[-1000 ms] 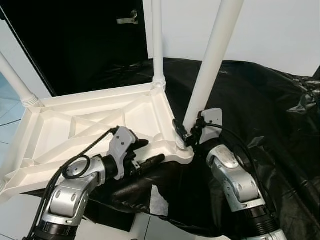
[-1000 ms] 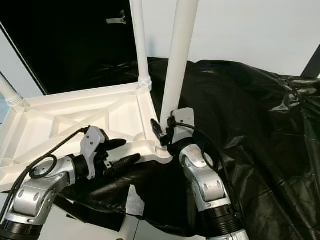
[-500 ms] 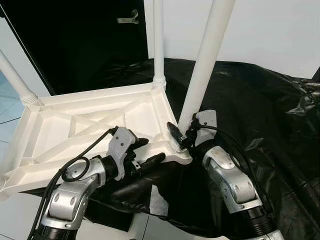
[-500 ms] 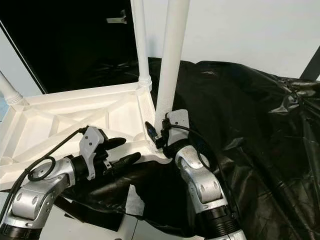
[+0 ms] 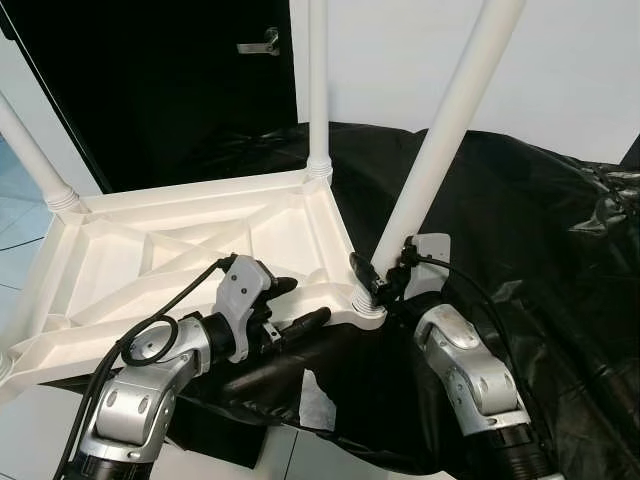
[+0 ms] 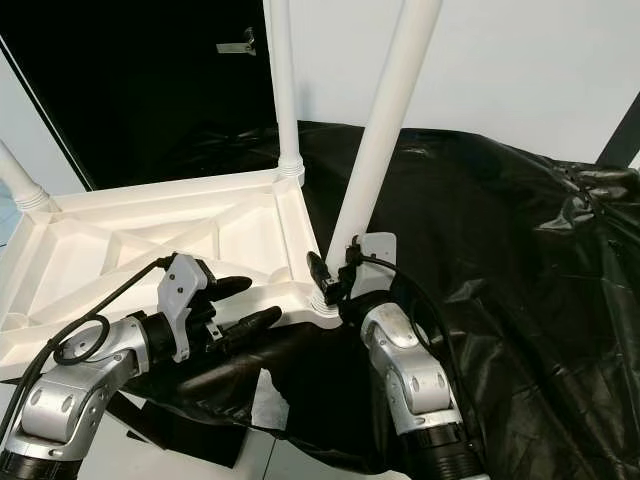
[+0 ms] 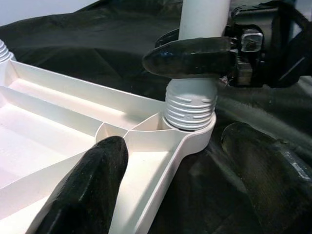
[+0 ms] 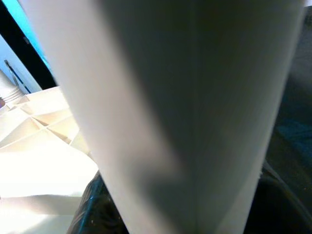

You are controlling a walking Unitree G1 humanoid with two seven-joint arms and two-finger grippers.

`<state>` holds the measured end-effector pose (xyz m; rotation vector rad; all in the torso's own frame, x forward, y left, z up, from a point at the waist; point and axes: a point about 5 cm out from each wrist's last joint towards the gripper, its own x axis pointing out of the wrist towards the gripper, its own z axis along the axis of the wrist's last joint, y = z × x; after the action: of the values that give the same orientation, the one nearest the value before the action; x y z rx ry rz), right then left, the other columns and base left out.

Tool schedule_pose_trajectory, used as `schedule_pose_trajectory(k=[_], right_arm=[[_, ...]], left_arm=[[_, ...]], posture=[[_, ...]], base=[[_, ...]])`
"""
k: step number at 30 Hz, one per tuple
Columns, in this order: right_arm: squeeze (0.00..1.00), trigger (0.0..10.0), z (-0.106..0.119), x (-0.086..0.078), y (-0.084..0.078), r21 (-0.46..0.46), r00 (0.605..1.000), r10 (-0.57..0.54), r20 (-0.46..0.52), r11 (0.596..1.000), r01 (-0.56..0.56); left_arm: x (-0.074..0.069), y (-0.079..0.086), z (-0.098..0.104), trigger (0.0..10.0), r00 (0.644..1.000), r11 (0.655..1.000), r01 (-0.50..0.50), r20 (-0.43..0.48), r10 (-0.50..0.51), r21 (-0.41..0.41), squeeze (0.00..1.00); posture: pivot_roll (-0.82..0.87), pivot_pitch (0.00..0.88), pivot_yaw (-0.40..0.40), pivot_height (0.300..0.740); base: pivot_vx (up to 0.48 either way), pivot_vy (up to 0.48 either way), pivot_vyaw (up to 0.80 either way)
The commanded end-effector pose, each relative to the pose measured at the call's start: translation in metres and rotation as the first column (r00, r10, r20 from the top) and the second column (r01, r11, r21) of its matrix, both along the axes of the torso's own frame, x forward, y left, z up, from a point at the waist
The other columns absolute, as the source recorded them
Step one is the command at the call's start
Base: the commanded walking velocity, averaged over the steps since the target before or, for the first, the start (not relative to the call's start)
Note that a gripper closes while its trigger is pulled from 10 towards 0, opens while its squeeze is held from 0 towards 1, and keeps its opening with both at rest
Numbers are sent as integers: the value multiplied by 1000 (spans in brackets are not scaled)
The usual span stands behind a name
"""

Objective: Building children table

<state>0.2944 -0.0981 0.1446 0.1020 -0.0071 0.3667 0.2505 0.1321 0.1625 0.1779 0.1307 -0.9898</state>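
Both eye views look forward and down from the robot's head onto the upturned white table top (image 5: 190,250) and the black plastic sheet (image 5: 520,210), with a dark doorway behind. The left wrist view sits close along the table's ribbed edge, facing the threaded leg base (image 7: 190,105). The right wrist view presses right against the tilted white leg (image 8: 185,112), which both eye views share.

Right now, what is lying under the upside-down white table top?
Under the table top lies crumpled black plastic sheet. What the sheet covers is hidden.
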Motion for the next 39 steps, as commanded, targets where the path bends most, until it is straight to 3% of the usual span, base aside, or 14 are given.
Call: schedule_pose_trajectory(k=[1,6,9,16,26,30,39], right_arm=[[0,10000,-14,2,-7,-31,997,-41,-66,999,39],[0,10000,-15,3,0,-101,999,20,-38,995,-24],[0,10000,-20,-2,5,-205,996,88,-6,975,-88],[0,10000,-32,-10,6,-320,984,177,23,934,-160],[0,10000,-40,-19,5,-380,954,297,51,889,-256],[0,10000,-39,-19,6,-380,946,320,59,883,-275],[0,10000,-30,-12,7,-221,960,279,-11,936,-275]], left_arm=[[3,3,1,10000,999,999,-48,11,48,10,0],[5,4,2,10000,999,999,-51,14,51,16,0],[6,5,3,10000,998,998,-58,18,57,17,0],[7,6,4,10000,997,997,-69,24,69,18,0],[9,10,7,10000,997,997,-69,28,69,24,0],[10,10,8,10000,997,997,-69,30,68,25,0],[9,10,7,10000,997,997,-65,32,64,32,0]], posture=[[77,0,12,740],[77,0,14,740],[82,0,12,740],[81,0,15,740],[80,0,28,740],[80,0,28,740],[80,0,23,740]], base=[[0,0,0],[0,0,0],[0,0,0],[0,0,0],[0,0,0],[0,0,0],[0,0,0]])
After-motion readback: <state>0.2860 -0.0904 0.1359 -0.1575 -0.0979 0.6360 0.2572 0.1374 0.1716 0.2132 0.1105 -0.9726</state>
